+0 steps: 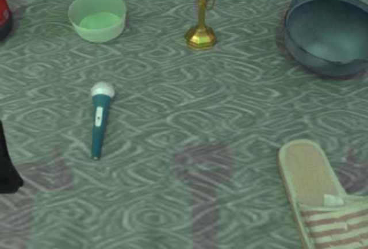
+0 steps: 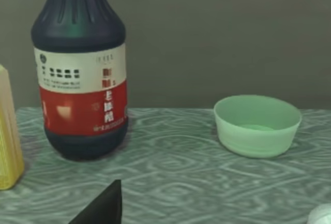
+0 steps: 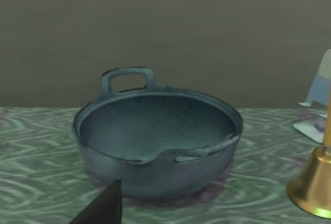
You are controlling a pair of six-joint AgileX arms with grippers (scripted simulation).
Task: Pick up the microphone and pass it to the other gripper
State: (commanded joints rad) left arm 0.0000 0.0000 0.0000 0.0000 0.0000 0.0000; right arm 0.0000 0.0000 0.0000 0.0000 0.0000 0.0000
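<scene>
Pale green bowl (image 1: 97, 16) near the far edge of the table (image 1: 190, 117), holding nothing visible. Dark blue-grey two-handled pot (image 1: 328, 27) at the far right corner, likewise bare inside. Dark sauce bottle with a red and white label (image 2: 80, 66) standing upright left of the bowl, with a yellow container (image 2: 8, 131) just beside it, contents not discernible. Gold stand (image 1: 201, 13) upright between bowl and pot. Microphone (image 1: 100, 120) lying flat on the table nearer than the bowl, white head pointing toward the bowl, teal handle pointing away from it. Beige striped slipper (image 1: 322, 197) well apart from the microphone, at the near right. Left tool (image 1: 7, 165) only a black shape at the table's left edge, left of the microphone's handle end and apart from it, gripping nothing; open or closed, cannot tell. One black fingertip (image 2: 103, 206) showing in the left wrist view, one fingertip (image 3: 103, 206) in the right wrist view facing the pot. Right tool's state cannot tell either.
</scene>
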